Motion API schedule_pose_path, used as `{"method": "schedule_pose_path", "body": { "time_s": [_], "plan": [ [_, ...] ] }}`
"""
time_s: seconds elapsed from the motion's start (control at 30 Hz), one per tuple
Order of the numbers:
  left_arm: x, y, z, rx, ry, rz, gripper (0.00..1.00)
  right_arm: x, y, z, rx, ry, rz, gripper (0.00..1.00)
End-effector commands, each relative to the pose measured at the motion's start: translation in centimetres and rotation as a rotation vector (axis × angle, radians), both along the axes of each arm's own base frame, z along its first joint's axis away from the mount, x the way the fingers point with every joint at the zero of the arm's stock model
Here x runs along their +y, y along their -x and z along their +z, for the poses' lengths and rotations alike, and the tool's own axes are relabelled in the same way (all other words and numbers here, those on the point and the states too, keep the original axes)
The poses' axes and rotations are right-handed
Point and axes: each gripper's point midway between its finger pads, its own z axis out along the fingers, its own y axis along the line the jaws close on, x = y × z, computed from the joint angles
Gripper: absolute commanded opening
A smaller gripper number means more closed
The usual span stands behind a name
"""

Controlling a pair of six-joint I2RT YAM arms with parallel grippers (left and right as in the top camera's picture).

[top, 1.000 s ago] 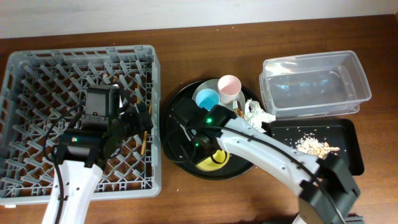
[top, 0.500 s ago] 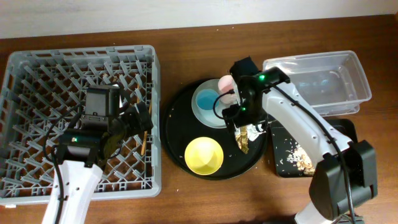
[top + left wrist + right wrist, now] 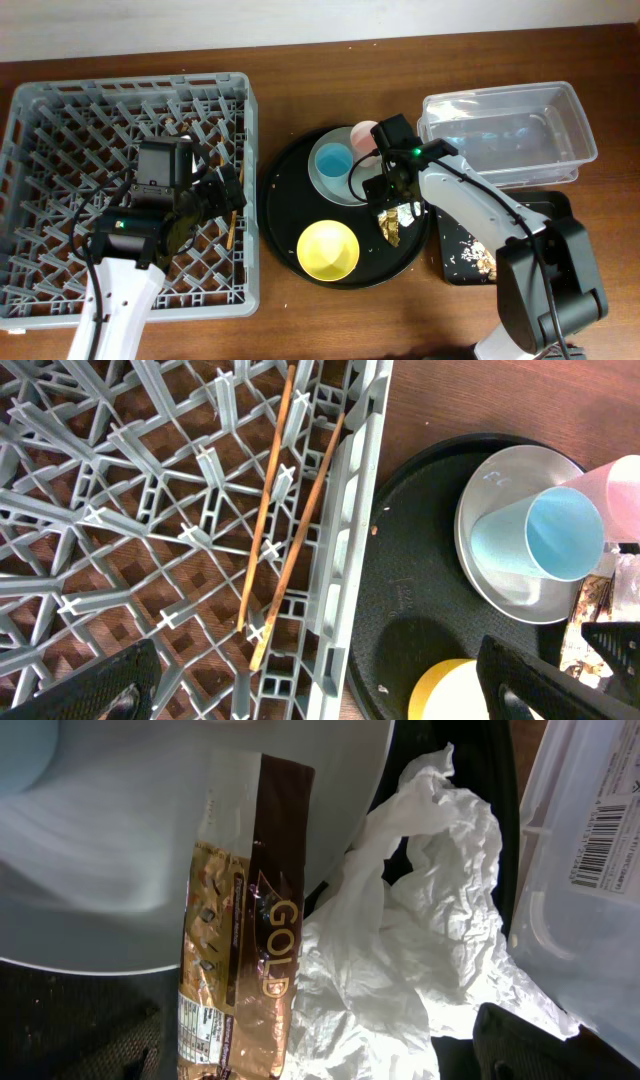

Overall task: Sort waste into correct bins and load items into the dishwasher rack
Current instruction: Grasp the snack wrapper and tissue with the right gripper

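— While your right gripper [image 3: 320, 1050] hangs wide open over the wrapper [image 3: 240, 950] and the napkin [image 3: 420, 940], choose one. Both lie mid-worktop, touching, between the plate [image 3: 110, 830] and the tub [image 3: 590, 860].
— Which first?
— The wrapper, I judge. Its top rests on the plate's rim, so you pinch across its narrow width and lift straight up, or the napkin may drag along.
— And then?
— You carry it, most likely, to the tub at the far right corner. Your left gripper [image 3: 325, 685] is wide open too, empty, over the rack [image 3: 150, 560] at the left edge.
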Motion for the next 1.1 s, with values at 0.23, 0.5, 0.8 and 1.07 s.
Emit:
{"method": "schedule_pose_path", "body": {
  "time_s": [0.23,0.5,0.8,1.07],
  "plan": [
    [0.2,-0.1,0.5,-0.013,0.000,0.011,0.99,-0.7,-0.2,-3.3,0.045,0.061,0.034,0.99],
    [0.2,-0.1,0.5,-0.014,0.000,0.011,0.99,-1.2,1.1,-3.6,0.098,0.080,0.035,0.89],
    [0.2,-0.1,0.5,-0.013,0.000,0.011,0.99,-1.6,2.3,-5.2,0.126,0.089,0.036,0.59],
    [0.2,-0.1,0.5,-0.013,0.000,0.011,1.00,-0.5,0.2,2.9,0.133,0.074,0.038,0.04]
  ]
}}
